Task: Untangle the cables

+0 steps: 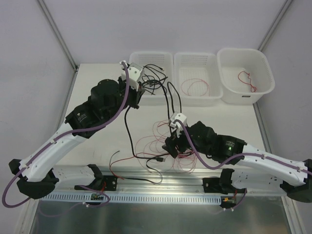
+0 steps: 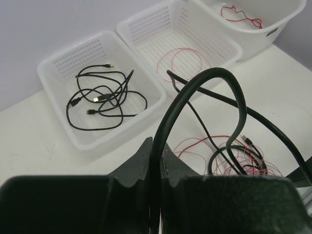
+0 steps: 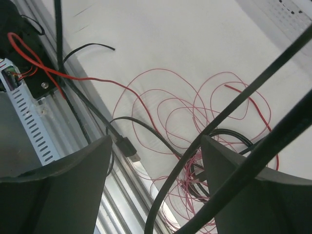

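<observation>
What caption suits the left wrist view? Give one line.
Left gripper pinches a black cable before the red-wire tangle and baskets of sorted cables.

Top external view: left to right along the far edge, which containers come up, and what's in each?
Left perforated basket with black cables → middle perforated basket with a thin red wire loop → right tub with a crumpled red wire.

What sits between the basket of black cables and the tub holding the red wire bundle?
A third white basket holding one loop of thin red wire, shown in the top external view.
</observation>
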Robot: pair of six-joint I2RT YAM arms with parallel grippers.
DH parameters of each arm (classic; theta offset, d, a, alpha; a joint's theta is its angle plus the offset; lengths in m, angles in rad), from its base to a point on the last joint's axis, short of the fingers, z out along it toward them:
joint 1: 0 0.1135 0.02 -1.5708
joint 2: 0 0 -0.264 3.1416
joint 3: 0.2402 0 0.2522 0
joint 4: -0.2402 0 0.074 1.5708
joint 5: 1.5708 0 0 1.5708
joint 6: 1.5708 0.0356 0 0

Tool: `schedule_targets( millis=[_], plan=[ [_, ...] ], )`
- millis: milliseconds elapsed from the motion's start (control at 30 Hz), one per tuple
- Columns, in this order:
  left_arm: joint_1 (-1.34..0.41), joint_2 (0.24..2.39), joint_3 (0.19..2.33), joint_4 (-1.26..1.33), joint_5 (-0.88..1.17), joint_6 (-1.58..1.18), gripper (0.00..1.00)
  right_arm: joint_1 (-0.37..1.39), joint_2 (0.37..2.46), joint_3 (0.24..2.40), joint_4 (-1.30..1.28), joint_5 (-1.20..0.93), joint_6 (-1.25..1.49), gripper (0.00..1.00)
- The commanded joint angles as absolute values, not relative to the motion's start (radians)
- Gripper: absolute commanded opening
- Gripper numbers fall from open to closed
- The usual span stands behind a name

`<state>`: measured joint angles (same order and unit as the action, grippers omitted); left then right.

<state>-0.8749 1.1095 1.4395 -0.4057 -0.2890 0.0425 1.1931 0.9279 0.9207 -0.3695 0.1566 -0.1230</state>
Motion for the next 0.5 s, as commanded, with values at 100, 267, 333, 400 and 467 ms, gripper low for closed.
schedule_targets(
  millis=[100,267,333,400,467],
  plan=[
    [-0.835,1.097,1.482,-0.376,-0.203,-0.086,0.0,1.287,0.861,0.992,-0.432,0.276,-0.186,0.84],
    [-0.798,1.104,1.457,-0.38,-0.155,-0.127,0.0,1.321,0.838,1.106,-0.634,0.42,-0.186,0.96],
    [-0.784,1.101,1.448,-0.379,-0.156,-0.14,0.0,1.321,0.828,1.135,-0.701,0.46,-0.17,0.99],
    [-0.772,1.097,1.433,-0.382,-0.164,-0.147,0.0,1.324,0.802,1.169,-0.793,0.526,-0.134,0.97],
    [-0.75,1.086,1.421,-0.385,-0.173,-0.153,0.0,1.325,0.772,1.198,-0.878,0.593,-0.098,0.97]
  ],
)
